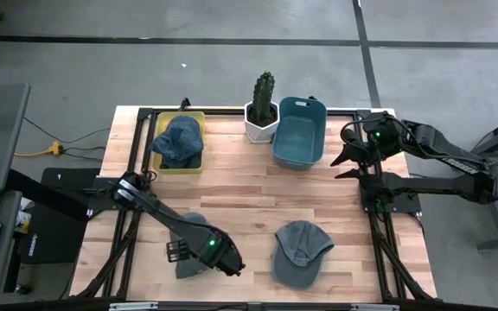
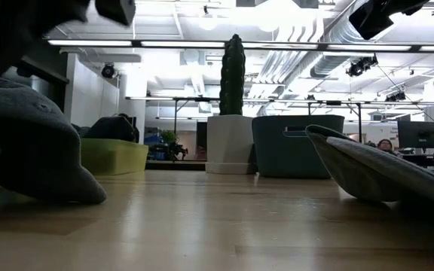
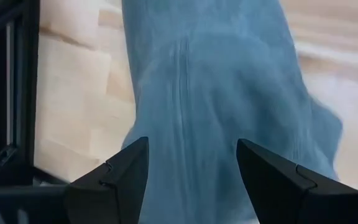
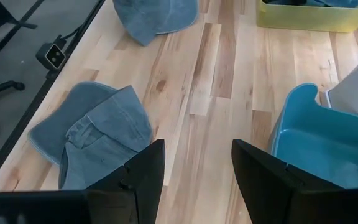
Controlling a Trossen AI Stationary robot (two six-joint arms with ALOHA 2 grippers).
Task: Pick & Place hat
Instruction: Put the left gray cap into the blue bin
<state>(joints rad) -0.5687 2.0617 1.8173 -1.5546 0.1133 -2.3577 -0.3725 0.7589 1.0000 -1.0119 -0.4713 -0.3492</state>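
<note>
Left gripper (image 1: 178, 252): stood over the near left part of the tabletop (image 1: 232, 186), fingers apart, nothing clamped between them.
Hat under the left gripper (image 1: 190, 244): a blue denim hat lying flat on the wood, directly below and just ahead of the open fingers; in the left wrist view its cloth (image 3: 222, 93) filled the gap between the two dark fingers (image 3: 114, 180) and ran on beyond them.
Long axis of that hat: appeared to run away from the gripper, roughly in line with its reach, so the fingers straddled it across its width.
Second hat (image 1: 299, 252): a denim cap lying at the near middle of the tabletop, well apart from both grippers; nearer the left arm than the right.
Third hat (image 1: 178, 138): sat inside the yellow bin (image 1: 199, 164) at the far left corner.
Blue bin (image 1: 299, 142): at the far side, just beside the potted cactus (image 1: 263, 108); looked empty.
Right gripper (image 1: 347, 160): waited at the far right edge, fingers apart, holding nothing, near the blue bin.
Judgement: the left arm was plainly the nearer one; a straight descent and a closing of the fingers would seem enough to pinch the cloth.
</note>
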